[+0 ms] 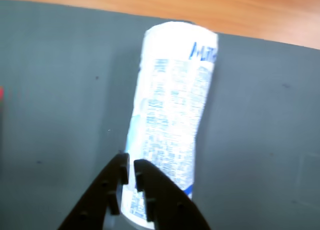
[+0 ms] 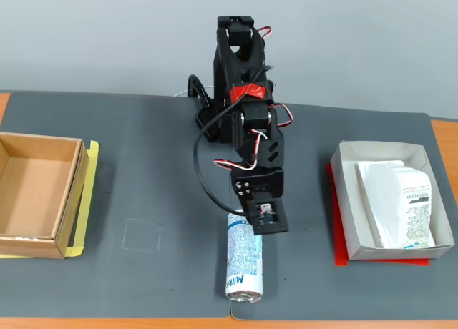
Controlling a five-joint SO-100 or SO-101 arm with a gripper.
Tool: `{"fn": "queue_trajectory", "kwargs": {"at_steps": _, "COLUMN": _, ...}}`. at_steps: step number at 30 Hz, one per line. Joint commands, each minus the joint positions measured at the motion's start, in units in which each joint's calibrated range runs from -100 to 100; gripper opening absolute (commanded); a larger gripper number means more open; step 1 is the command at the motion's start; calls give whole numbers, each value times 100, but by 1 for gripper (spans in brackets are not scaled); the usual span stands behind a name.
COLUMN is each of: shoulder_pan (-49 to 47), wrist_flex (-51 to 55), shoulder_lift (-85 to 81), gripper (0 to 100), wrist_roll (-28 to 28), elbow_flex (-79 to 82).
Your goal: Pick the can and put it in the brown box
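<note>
The Milkis can lies on its side, blue "Milkis" lettering readable near its front end. The gripper hovers over its rear end, jaws nearly closed, grasping nothing

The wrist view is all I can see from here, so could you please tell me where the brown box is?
Observer: In the fixed view the brown box sits at the mat's far left edge, well apart from the can.
Operator: Thank you. Is the box empty?
Observer: Yes, only bare cardboard shows inside it.
Operator: Is anything on the other side?
Observer: A white box holding a white packet sits at the right, on a red underlay.
Operator: How does the can lie?
Observer: On its side near the front edge, with the gripper over its far end.
</note>
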Motion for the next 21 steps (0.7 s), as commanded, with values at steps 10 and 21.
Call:
{"fn": "queue_trajectory", "kwargs": {"at_steps": 10, "shoulder_pan": 2, "wrist_flex": -14, "shoulder_lift": 245, "gripper": 37, "wrist_roll": -22, "elbow_flex": -324}}
{"fn": "queue_trajectory", "kwargs": {"at_steps": 21, "shoulder_pan": -14, "wrist_flex": -22, "shoulder_lift": 915, "gripper": 39, "wrist_roll": -43, "elbow_flex": -1048}}
